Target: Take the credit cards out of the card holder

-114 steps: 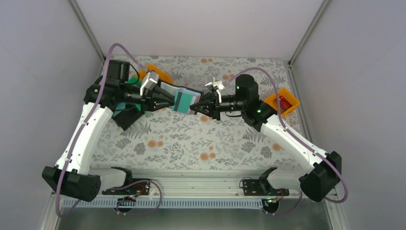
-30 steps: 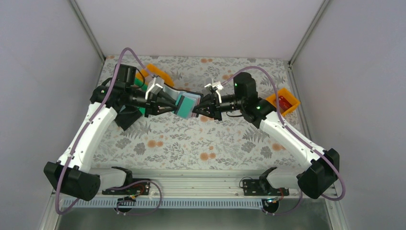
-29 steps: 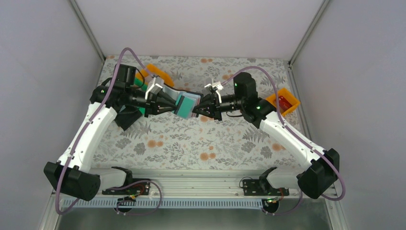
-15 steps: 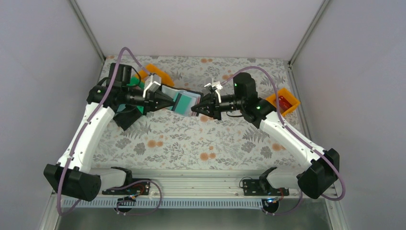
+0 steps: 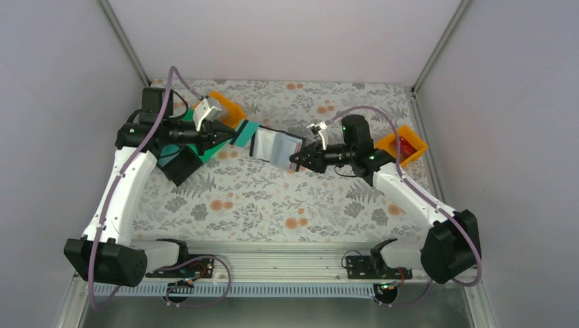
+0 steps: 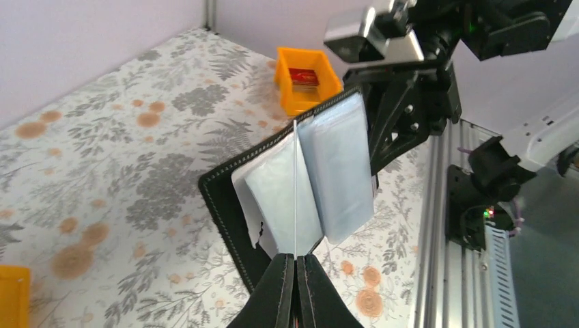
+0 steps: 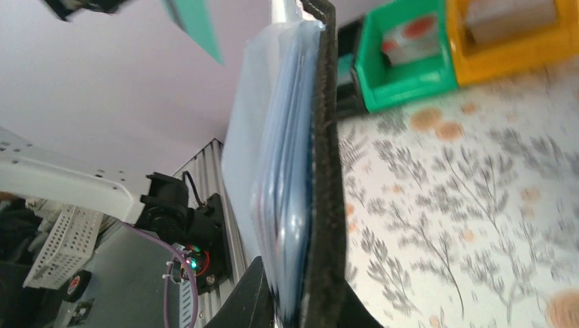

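Floral cloth [image 5: 273, 198] covers the table, with plain grey walls on three sides. The left gripper [image 5: 230, 137] has its fingers clenched on a teal credit card [image 5: 246, 132]. Half a second ago that card sat against the card holder [image 5: 276, 145]; now it hangs clear of it, and the left arm has drawn back toward the rear orange bin [image 5: 229, 109]. The right gripper [image 5: 298, 158] pinches the open holder's edge, keeping it off the cloth with its bluish pockets fanned. A second orange bin [image 5: 403, 152] at the right edge holds a red card [image 5: 407, 145]. A green bin [image 7: 403, 61] and black tray [image 5: 179, 165] sit at the left.

Floral table [image 5: 273, 198] w/ orange bins [image 5: 404, 145], green bin [image 7: 410, 75], blk tray [image 5: 179, 166].
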Controlling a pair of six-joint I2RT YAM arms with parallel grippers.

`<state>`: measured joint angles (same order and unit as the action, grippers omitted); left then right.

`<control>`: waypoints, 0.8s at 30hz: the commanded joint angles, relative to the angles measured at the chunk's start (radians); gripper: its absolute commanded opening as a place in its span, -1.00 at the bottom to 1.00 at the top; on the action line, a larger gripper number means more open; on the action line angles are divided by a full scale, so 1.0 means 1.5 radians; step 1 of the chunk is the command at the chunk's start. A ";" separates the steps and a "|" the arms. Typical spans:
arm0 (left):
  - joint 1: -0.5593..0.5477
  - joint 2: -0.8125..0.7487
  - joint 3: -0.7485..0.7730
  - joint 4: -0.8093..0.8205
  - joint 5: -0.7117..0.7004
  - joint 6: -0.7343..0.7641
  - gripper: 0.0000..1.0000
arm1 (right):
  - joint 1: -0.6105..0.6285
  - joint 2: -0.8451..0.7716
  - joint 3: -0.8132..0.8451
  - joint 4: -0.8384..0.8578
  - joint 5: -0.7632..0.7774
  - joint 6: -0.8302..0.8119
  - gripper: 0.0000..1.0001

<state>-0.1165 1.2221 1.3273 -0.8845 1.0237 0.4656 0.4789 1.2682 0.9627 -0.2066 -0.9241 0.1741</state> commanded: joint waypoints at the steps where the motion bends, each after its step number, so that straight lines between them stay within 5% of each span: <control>1: 0.011 -0.004 -0.006 0.021 -0.025 -0.007 -0.95 | -0.041 0.039 -0.060 0.037 -0.051 0.066 -0.91; 11: 0.012 0.013 -0.002 0.011 0.027 -0.005 -0.95 | -0.054 0.269 -0.106 0.102 -0.118 0.076 -0.92; 19: 0.012 0.012 -0.001 0.007 0.030 -0.004 -0.95 | -0.089 0.379 -0.091 0.064 -0.069 0.076 -0.91; 24: 0.012 0.011 -0.012 0.014 0.035 -0.013 -0.95 | -0.105 0.373 -0.085 0.011 0.048 0.080 -0.36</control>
<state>-0.1020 1.2388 1.3216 -0.8696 1.0412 0.4557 0.3458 1.8359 0.8062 -0.1261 -1.0157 0.2905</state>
